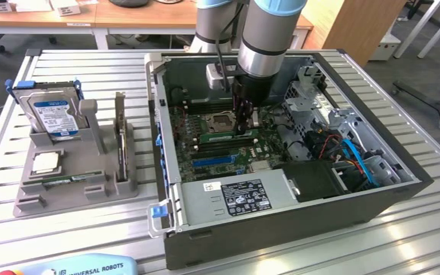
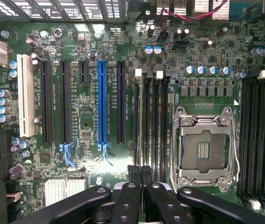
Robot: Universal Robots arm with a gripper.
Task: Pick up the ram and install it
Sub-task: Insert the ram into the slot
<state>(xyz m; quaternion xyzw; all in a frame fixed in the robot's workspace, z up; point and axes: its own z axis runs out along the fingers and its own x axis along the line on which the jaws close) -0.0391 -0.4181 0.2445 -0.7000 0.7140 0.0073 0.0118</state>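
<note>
Hangs inside the computer case (image 1: 281, 229), fingers (image 2: 131, 198) pinched narrow, apparently on the ram (image 2: 140, 116), hemmed between CPU socket (image 2: 203, 149) and blue expansion slot (image 2: 102, 102), neighbouring memory slots (image 2: 156, 121) alongside.

Wooden desks (image 1: 128, 17) behind slatted metal table (image 1: 52, 240), grey floor (image 1: 434, 80) beyond.
</note>
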